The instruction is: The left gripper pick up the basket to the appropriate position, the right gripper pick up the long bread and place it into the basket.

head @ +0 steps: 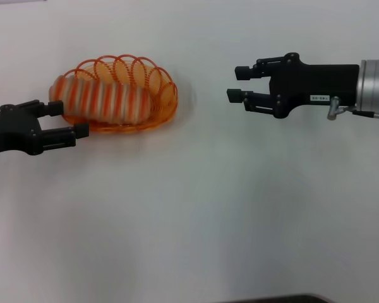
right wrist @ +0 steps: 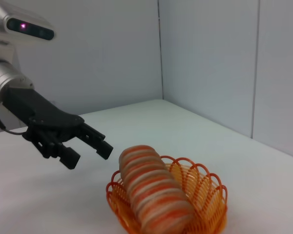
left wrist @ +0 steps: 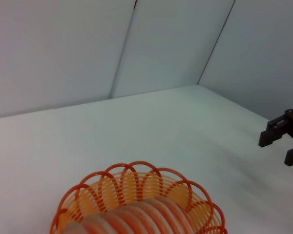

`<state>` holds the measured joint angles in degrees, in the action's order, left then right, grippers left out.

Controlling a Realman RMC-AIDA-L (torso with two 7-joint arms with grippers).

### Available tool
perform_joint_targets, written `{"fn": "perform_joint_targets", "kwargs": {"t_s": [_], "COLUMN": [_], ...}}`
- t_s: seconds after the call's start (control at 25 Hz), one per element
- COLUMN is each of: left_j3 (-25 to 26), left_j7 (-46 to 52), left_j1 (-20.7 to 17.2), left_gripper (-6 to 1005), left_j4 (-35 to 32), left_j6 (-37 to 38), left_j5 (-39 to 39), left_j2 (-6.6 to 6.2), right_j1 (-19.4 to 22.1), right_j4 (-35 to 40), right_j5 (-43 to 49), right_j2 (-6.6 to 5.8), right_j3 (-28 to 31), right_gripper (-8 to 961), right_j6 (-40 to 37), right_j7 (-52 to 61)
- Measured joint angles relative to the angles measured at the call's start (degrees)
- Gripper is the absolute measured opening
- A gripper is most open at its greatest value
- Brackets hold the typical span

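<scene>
The orange wire basket [head: 166, 95] stands on the white table at the far left. The striped long bread [head: 107, 101] lies inside it. My left gripper [head: 72, 120] is open at the basket's left end and holds nothing. The right wrist view shows the left gripper [right wrist: 88, 155] close to the basket [right wrist: 205, 190] and bread [right wrist: 154, 195] but apart from them. My right gripper [head: 236, 84] is open and empty, hovering well to the right of the basket. The left wrist view shows the basket [left wrist: 132, 187], the bread [left wrist: 141, 217] and the right gripper [left wrist: 278, 148] far off.
The white table [head: 196, 208] stretches in front of the basket and between the grippers. Pale wall panels [right wrist: 210, 58] stand behind the table. A dark edge [head: 290, 298] shows at the table's near side.
</scene>
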<state>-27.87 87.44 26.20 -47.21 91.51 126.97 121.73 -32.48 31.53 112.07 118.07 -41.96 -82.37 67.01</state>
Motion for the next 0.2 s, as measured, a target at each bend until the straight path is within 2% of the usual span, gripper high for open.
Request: {"fn": "perform_joint_targets", "kwargs": {"t_s": [0.2], "left_j3": [0.4], "left_j7": [0.0], "left_j1": [-0.2], "left_gripper": [856], "left_j4": [0.2], "left_j6": [0.1], "left_j5": [0.0], "left_j2": [0.0], "right_j1": [-1.1], "right_j4": [-0.4], "right_j5": [0.1], "right_j2": [0.44], "right_j3": [-0.6], "right_gripper": [483], "right_j6": [2.1], "right_j7": [1.6]}}
